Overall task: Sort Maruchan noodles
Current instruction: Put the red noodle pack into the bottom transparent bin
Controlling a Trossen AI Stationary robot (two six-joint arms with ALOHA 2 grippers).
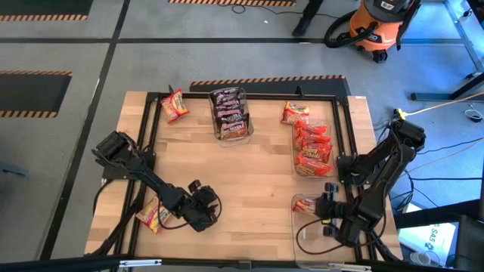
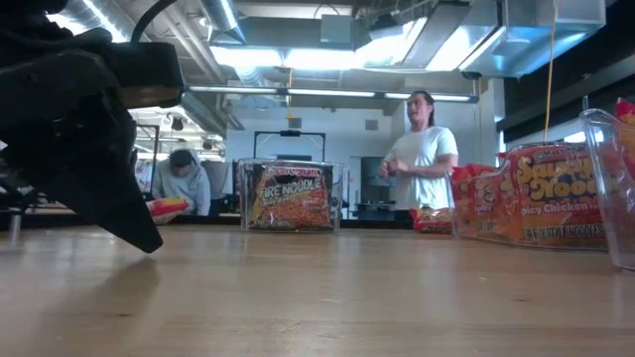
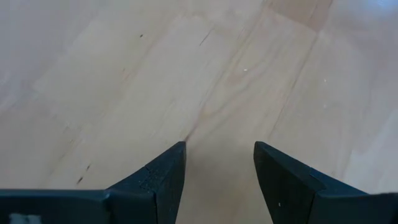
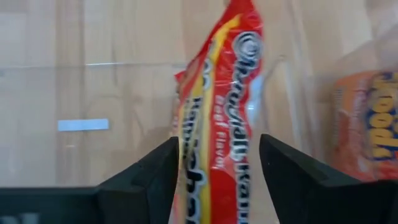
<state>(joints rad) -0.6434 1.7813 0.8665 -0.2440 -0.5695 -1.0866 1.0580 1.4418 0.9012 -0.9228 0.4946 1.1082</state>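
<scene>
Right end effector (image 4: 216, 180) fingers spread around upright red-yellow crinkly Maruchan packet (image 4: 225, 106); grip unclear.

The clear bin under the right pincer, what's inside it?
One red Maruchan packet stands on edge in the near-right bin, between the right pincer's opened fingers. Its lower end is hidden by the fingers.

I note a light wooden table (image 1: 249, 174) with a black frame. Directly on it: three clear plastic rectangular bins (image 1: 231, 113), (image 1: 312, 147), (image 1: 310, 227), and three loose crinkly orange-red noodle packets (image 1: 175, 105), (image 1: 296, 112), (image 1: 153, 216).
</scene>
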